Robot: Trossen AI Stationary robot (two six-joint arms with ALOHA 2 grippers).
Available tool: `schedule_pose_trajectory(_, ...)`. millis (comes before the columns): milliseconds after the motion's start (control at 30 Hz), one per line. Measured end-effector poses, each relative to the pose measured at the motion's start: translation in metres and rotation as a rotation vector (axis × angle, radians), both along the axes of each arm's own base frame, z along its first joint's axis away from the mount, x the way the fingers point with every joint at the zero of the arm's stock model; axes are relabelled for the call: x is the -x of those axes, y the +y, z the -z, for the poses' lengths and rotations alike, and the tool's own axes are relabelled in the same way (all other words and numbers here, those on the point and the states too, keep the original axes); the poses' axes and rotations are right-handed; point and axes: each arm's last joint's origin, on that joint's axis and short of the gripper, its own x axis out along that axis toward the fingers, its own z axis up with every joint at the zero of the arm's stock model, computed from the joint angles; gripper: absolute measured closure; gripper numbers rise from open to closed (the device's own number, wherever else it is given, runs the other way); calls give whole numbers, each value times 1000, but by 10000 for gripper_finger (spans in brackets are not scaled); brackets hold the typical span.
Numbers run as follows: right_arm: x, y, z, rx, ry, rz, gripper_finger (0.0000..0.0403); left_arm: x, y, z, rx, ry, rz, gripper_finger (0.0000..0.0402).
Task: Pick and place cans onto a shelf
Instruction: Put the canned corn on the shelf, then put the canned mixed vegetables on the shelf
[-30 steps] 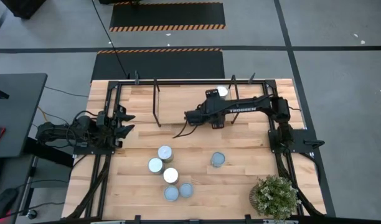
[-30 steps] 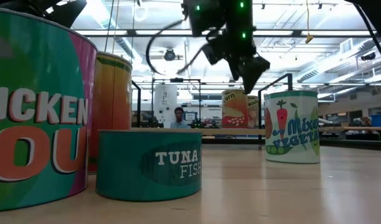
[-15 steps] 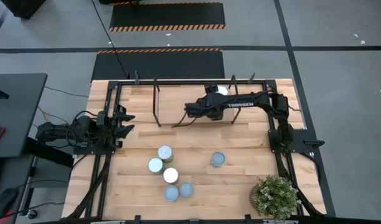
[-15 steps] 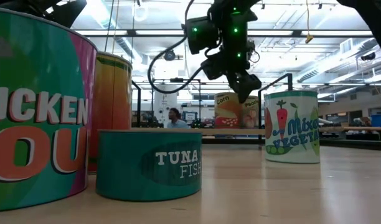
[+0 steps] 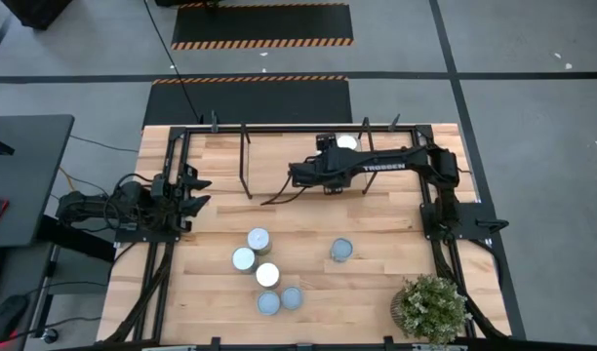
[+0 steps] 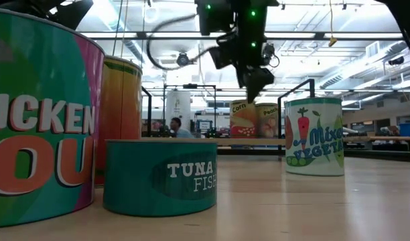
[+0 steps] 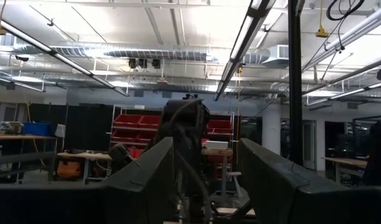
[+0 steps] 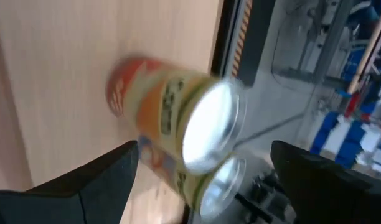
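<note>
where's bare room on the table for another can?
Free: between the can cluster and the left gripper; right of the lone can, up to the plant; shelf left of the right gripper. Crowded: the cluster itself, and the two cans on the shelf.

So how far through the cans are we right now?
Done: two cans stand on the shelf, one beside the other. In hand: nothing; the right gripper hangs open and empty over the shelf near them, and the left gripper waits open at the table's left side. Left: six cans on the table, five clustered and one apart.
</note>
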Motion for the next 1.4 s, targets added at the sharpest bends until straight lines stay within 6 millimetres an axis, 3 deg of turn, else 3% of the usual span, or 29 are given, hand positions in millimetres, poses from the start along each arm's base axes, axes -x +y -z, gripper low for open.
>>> schedule_pose_trajectory(300,-6,-4,-1,-6,-48,-26,30,0,0,1,6,6,4,216)
schedule_pose_trajectory(600,-6,-31,-1,1,-48,-12,30,0,0,1,7,6,4,216)
schedule_pose_trajectory(900,-3,-43,-1,-24,-39,2,30,0,0,1,7,7,4,216)
schedule_pose_trajectory(1000,-7,-33,-3,-18,-46,-25,30,0,0,1,2,7,1,216)
schedule_pose_trajectory(1133,-18,-3,-20,-55,-144,-93,30,0,0,1,0,7,0,216)
schedule_pose_trajectory(1300,-34,36,-33,-310,-351,-184,30,-2,0,4,-5,51,3,216)
schedule_pose_trajectory(1400,-36,59,-33,-428,-399,-200,30,-7,-5,16,-54,184,141,216)
